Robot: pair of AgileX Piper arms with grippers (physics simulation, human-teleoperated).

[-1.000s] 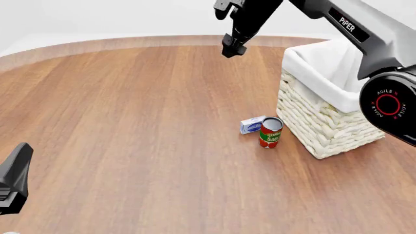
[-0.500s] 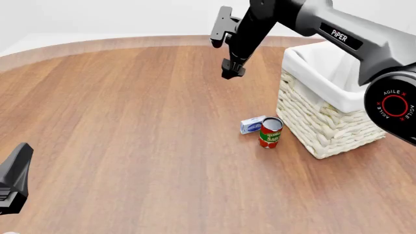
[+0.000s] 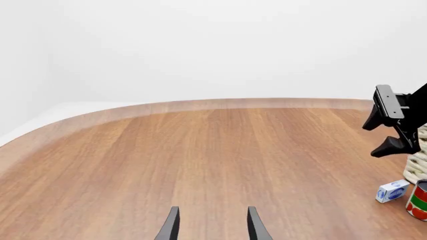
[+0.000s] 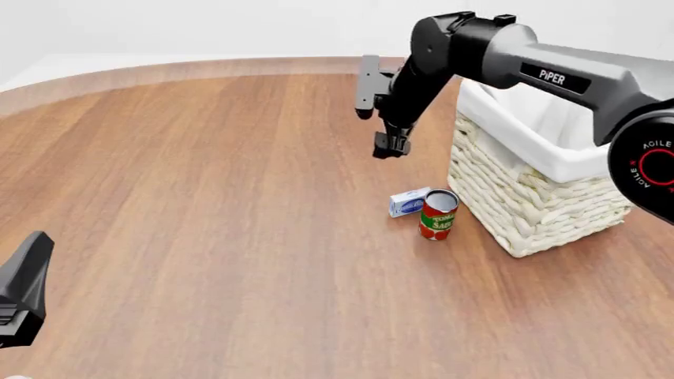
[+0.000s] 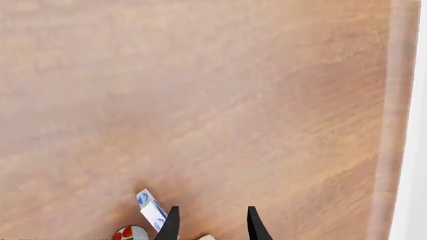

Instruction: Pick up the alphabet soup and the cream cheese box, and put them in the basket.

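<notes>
While the smooth wooden tabletop [image 4: 211, 197] with its warm reddish-brown grain and pale curved far edge spreads across every view, the right arm's glossy black gripper [image 4: 391, 145] hangs in the air above it, pointing down, beyond the small flat rectangular white-grey cream cheese box with a blue oval logo [image 4: 409, 202]. Its two slim tapered fingers [image 5: 172, 223] stand apart with nothing between them, as the right wrist view shows.

That cream cheese box lies on the tabletop just beside a small cylindrical red and green tomato can [image 4: 438, 215] with a pale metallic top, which stands upright close to the near left corner of the large square cream-white woven wicker basket [image 4: 516, 205]. A smooth white cloth liner [image 4: 526, 118] is folded over the basket's rim, above thick ropelike weave on the walls. Whether box and can touch cannot be told.

Low at the near left, the left arm's matte black angular gripper [image 3: 212, 225] sits well apart from all of this, its thin blade-shaped fingers parted and empty. No alphabet soup can shows in any view.
</notes>
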